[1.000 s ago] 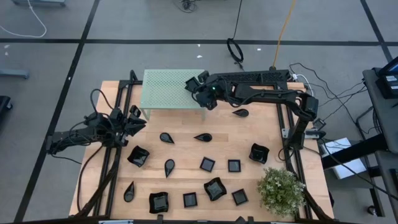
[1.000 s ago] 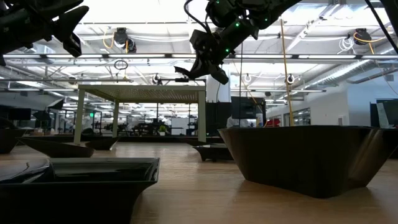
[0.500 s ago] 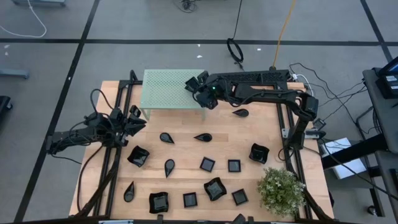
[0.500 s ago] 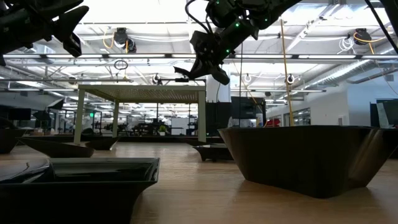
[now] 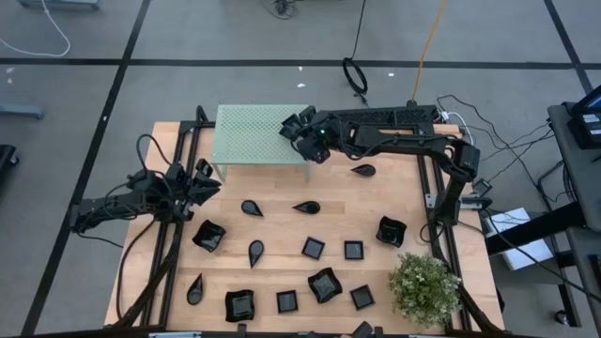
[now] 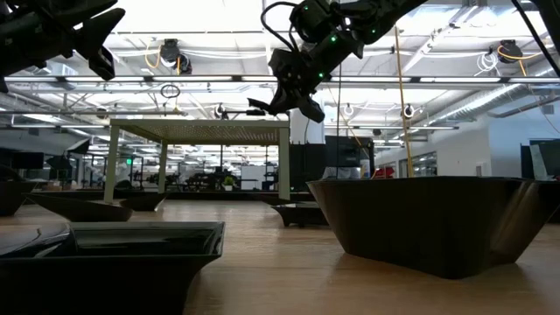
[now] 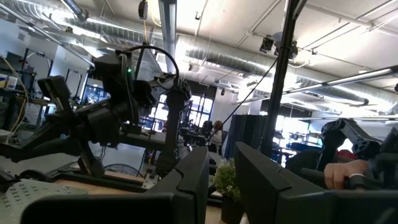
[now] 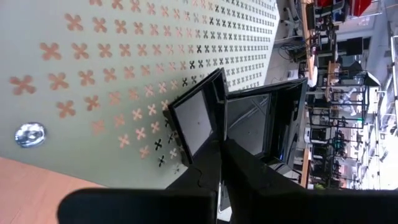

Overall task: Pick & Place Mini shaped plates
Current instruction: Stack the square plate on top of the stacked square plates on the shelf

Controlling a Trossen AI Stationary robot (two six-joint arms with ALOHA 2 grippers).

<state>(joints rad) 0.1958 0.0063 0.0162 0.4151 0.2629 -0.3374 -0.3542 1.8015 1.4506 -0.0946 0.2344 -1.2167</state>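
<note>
The right tool point(image 5: 295, 129) sits in the upper middle of the high view, above the right edge of the green platform point(image 5: 254, 136). It pinches a small square black plate point(image 8: 194, 118) by its rim, just over the platform's holes. The other little black plates point(image 5: 313, 248) lie spread over the lower half of the bench point(image 5: 376, 202). The left tool point(image 5: 205, 178) waits at the left side, with a narrow gap between its fingers and nothing in it. A small plant point(image 5: 424, 287) stands at the lower right.

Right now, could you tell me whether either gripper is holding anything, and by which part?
The right gripper pinches a small square black plate by one rim, above the green perforated platform. The left gripper holds nothing.
</note>
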